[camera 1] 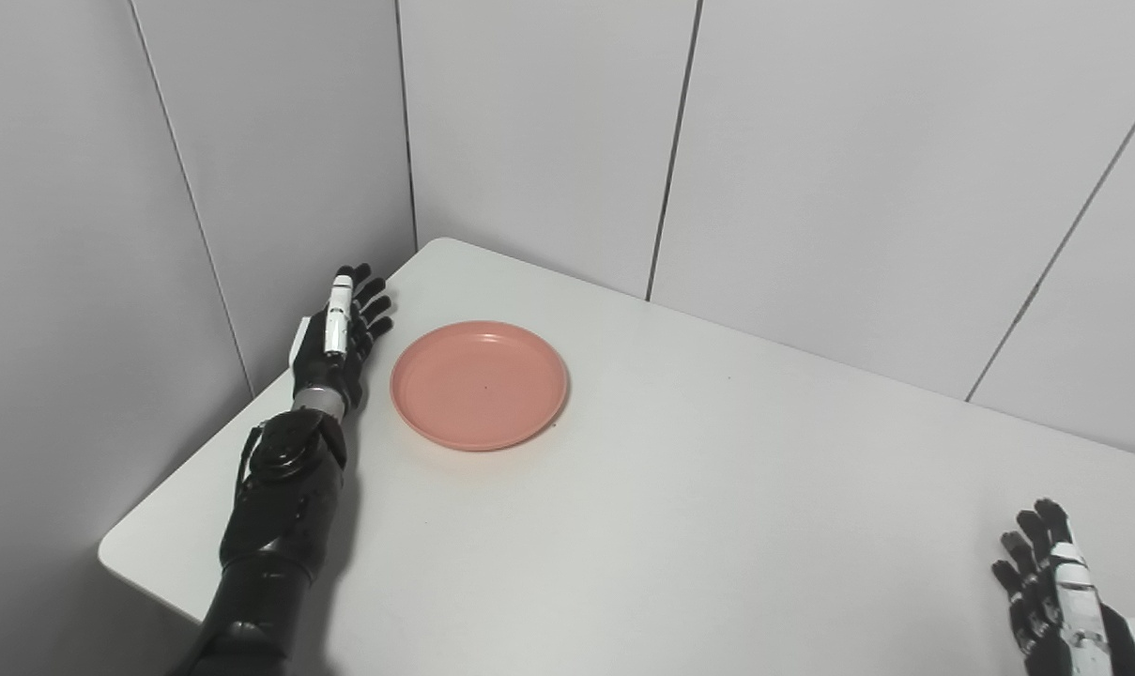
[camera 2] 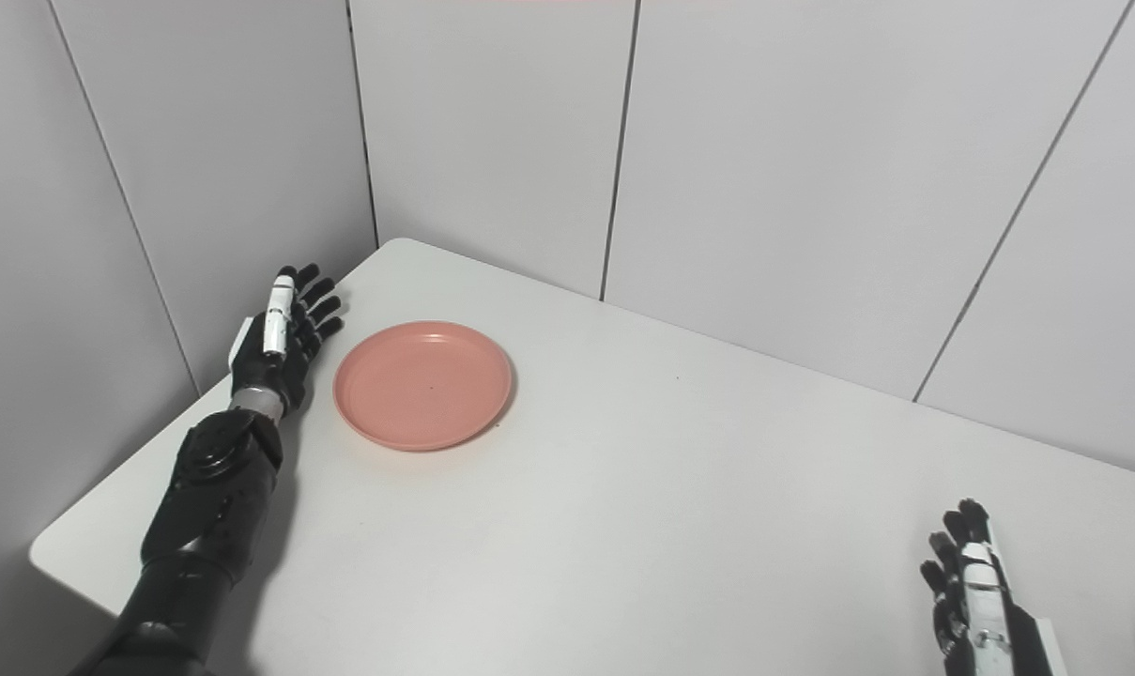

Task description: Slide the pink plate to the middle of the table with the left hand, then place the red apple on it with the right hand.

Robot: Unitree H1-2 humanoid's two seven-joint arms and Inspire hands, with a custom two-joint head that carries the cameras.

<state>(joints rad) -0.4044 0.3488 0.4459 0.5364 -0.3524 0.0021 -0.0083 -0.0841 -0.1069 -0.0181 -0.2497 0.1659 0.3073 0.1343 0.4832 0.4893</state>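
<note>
Left eye view | round pink plate (camera 1: 479, 385), smooth | left hand (camera 1: 344, 330) spread, empty | right hand (camera 1: 1046, 582) spread, empty

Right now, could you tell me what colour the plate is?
The plate is plain salmon pink; the left eye view shows it best.

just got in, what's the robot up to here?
Nothing is held yet. The left hand is open, at the table's left edge just beside the pink plate, with a small gap between them. The plate is empty and sits toward the table's left side, not the middle, so the slide looks not yet done. The right hand waits open at the lower right. There's a sliver of red at the right eye view's bottom right corner, too little to identify; otherwise no apple shows.
</note>
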